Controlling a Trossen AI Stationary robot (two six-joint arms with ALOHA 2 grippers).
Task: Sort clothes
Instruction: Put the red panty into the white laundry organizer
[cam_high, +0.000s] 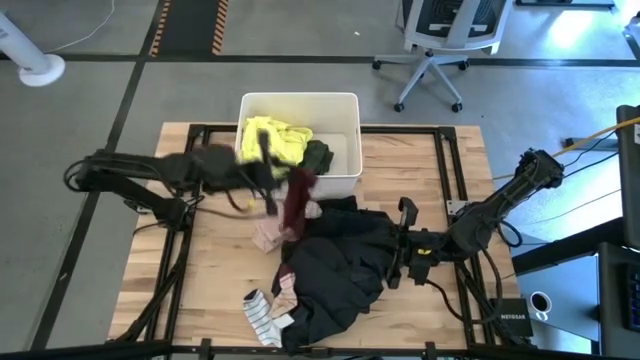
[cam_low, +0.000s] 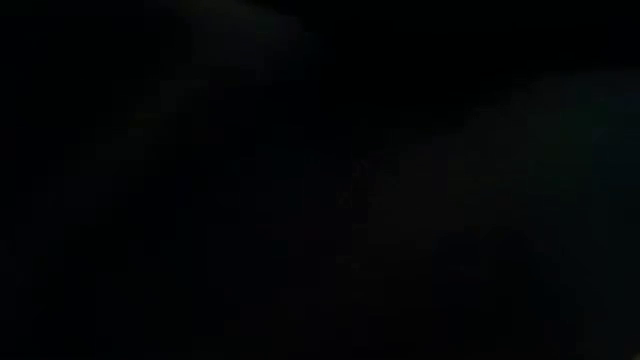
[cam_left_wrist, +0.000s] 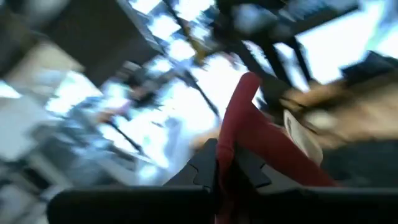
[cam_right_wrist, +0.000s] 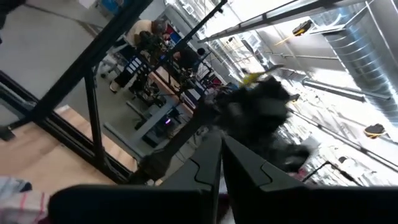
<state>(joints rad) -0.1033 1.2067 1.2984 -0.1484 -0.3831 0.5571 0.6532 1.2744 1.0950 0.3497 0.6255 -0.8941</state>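
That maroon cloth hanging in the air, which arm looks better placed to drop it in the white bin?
The left. Its gripper is shut on the maroon cloth beside the white bin, while the right gripper sits shut over the black garment.

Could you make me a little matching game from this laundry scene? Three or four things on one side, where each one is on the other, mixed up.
Things:
1. neon yellow garment
2. maroon garment
3. striped sock
4. black garment

Places:
A. spread across the table's middle, by the right gripper
B. inside the white bin
C. hanging from the left gripper, just in front of the bin
D. flat on the table near its front edge

Pairs: 1-B, 2-C, 3-D, 4-A
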